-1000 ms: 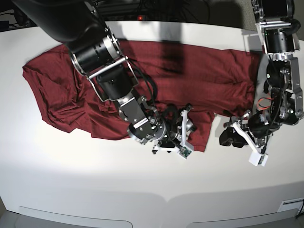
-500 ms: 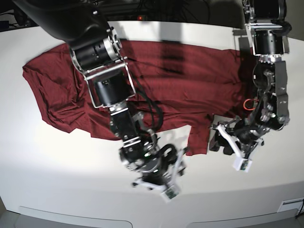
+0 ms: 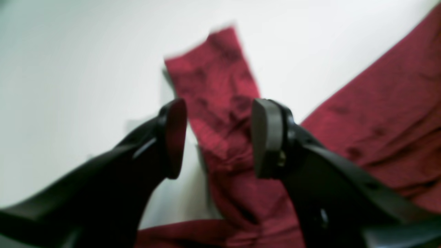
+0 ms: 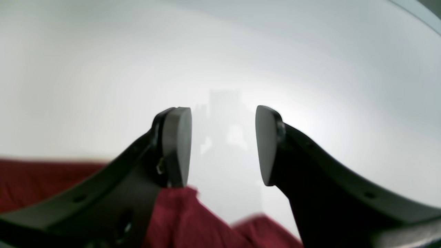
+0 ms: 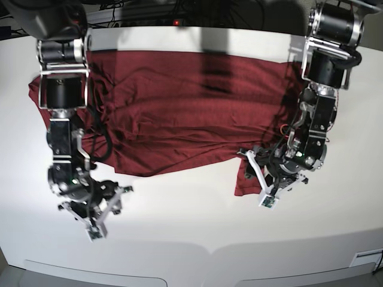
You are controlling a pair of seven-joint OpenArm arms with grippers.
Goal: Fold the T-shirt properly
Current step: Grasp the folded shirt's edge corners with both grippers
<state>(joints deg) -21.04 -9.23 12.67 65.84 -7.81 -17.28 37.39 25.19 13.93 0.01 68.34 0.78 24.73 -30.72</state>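
Observation:
The dark red T-shirt (image 5: 197, 101) lies spread and wrinkled across the far half of the white table. One narrow sleeve end (image 5: 243, 179) sticks out toward the front. My left gripper (image 5: 258, 174) hovers open right over that sleeve end. In the left wrist view the sleeve strip (image 3: 220, 86) lies between and below the open fingers of the left gripper (image 3: 218, 137), apart from them. My right gripper (image 5: 96, 222) is open and empty over bare table at the front left. In the right wrist view the right gripper (image 4: 223, 144) faces white table, with shirt fabric (image 4: 193, 220) behind it.
The white table (image 5: 191, 239) has a curved front edge. Dark cables and equipment sit behind the far edge (image 5: 179, 12). The right arm's column (image 5: 63, 119) stands over the shirt's left part.
The right arm swung from the shirt's middle front edge to the front left, off the fabric. The left gripper moved left, over the sleeve end. The shirt's front edge now lies flatter.

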